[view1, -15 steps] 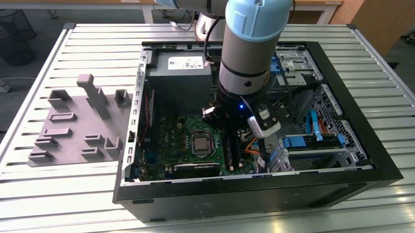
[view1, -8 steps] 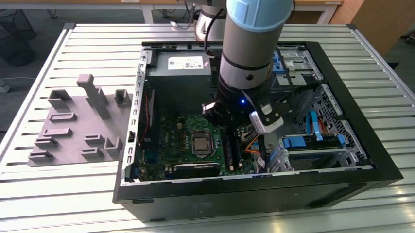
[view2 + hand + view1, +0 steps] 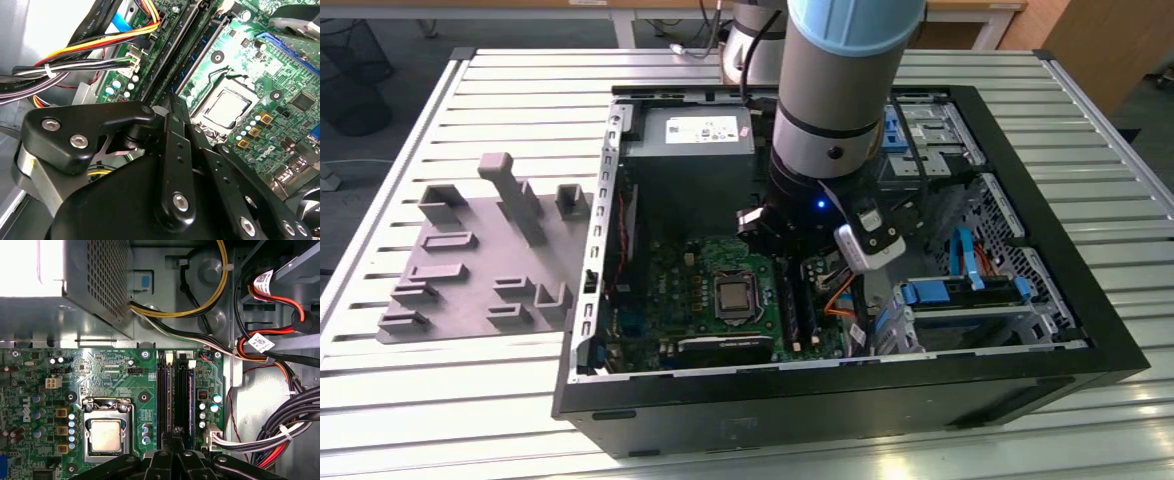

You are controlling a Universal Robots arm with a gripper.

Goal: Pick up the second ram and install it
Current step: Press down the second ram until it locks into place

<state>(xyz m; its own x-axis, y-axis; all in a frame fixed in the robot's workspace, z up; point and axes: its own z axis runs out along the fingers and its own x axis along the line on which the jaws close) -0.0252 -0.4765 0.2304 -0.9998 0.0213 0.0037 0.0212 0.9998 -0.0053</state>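
A thin blue-green ram (image 3: pixel 191 395) stands edge-up in one of the long black memory slots on the motherboard; in the second wrist view the ram (image 3: pixel 200 55) runs away from the fingertips. My gripper (image 3: pixel 177 432) is down inside the open computer case (image 3: pixel 1101 330), its black fingers pressed together just over the middle of the slots. In the second wrist view the gripper (image 3: pixel 172 100) shows nothing between its tips. I cannot tell whether the tips touch the ram. In the exterior view the gripper (image 3: pixel 774 235) hangs low over the board, mostly hidden by the wrist.
The processor socket (image 3: pixel 106 432) lies beside the slots. Bundled cables (image 3: pixel 270 340) crowd the other side. A power supply (image 3: pixel 694 135) fills the case's far end. Grey holder blocks (image 3: pixel 480 260) sit on the slatted table at the exterior view's left.
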